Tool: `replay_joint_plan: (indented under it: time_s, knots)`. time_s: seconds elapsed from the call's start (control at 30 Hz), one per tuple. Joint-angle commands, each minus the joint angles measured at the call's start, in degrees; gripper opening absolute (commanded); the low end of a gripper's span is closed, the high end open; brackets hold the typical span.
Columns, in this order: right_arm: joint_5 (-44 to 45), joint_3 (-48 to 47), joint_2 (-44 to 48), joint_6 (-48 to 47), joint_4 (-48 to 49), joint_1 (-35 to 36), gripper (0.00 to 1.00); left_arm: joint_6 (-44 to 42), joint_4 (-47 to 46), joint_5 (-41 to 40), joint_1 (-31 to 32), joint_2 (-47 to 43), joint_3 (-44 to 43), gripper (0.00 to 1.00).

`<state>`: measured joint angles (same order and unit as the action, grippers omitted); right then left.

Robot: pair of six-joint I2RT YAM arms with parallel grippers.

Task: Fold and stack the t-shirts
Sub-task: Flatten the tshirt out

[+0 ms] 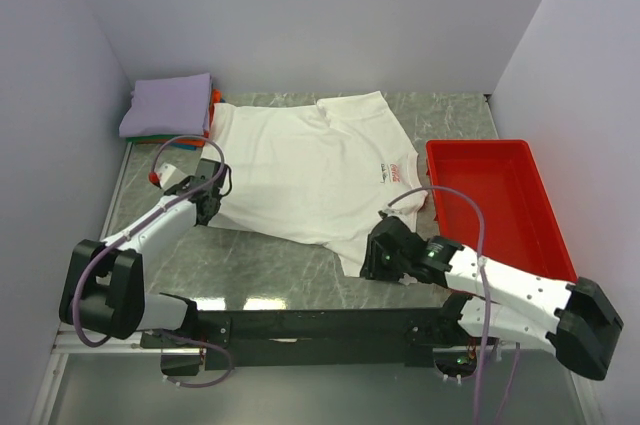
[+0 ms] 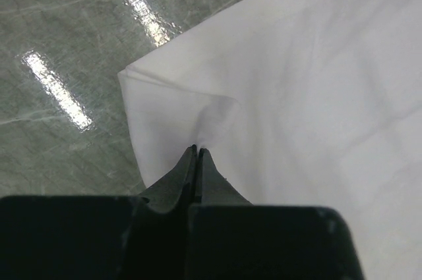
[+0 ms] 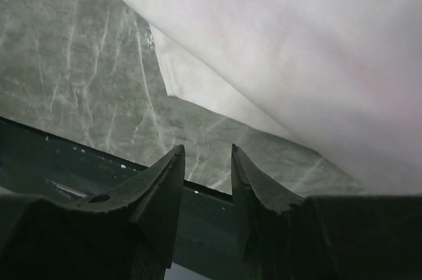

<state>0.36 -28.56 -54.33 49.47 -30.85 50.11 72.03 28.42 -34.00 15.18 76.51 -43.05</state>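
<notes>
Your left gripper had its jaws pressed together on a pucker of the white t-shirt, pinching it just inside the near-left corner, so that side was held. The relation that mattered was on the other side. Your right gripper hung with its jaws apart and nothing between them, just off the shirt's near-right corner, over the near edge of the table. In the right wrist view the cloth's edge ran from about 10 o'clock down to 4 o'clock. The loose corner sat at 11 o'clock from the fingertips, near but not touching. Seen from above, the shirt lay flat mid-table, its near edge slanting from the left gripper down toward 4 o'clock at the right one. I judged the right arm had to reach forward toward 11 o'clock to catch that corner. The lavender-topped folded stack sat in the table's 10 o'clock corner.
</notes>
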Motion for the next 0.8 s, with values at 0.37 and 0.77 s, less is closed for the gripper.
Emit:
replay_joint_plan:
  time_s: [0.37,0.77]
  knots:
    - [13.9,-6.9,-15.0,0.3,6.9,8.4,0.39,-1.8,-1.3,0.8,-0.2,-4.2,0.6,0.01]
    - [20.1,-13.7,-26.2,1.2,7.4,13.7,0.41,-2.5,-1.3,0.5,-0.2,-4.9,-0.2,0.01]
